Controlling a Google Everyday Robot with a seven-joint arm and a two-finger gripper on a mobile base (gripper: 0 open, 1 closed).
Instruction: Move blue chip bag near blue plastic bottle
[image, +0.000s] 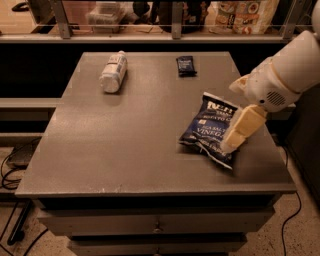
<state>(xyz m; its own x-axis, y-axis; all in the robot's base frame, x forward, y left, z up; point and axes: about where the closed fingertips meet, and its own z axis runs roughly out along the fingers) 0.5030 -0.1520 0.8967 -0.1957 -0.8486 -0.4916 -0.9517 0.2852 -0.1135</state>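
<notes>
So the cream-coloured end effector (232, 142) is hanging at the right edge of the big crinkly dark-blue chip bag (204, 127). The bag is lying flat on the grey tabletop (125, 145) just to its left, white top edge pointing away. I honestly can't tell if the end effector is open or closed. The small whitish translucent plastic bottle (113, 73) is lying on its side well off to the far left, so I'm guessing the bag is going diagonally that way.
</notes>
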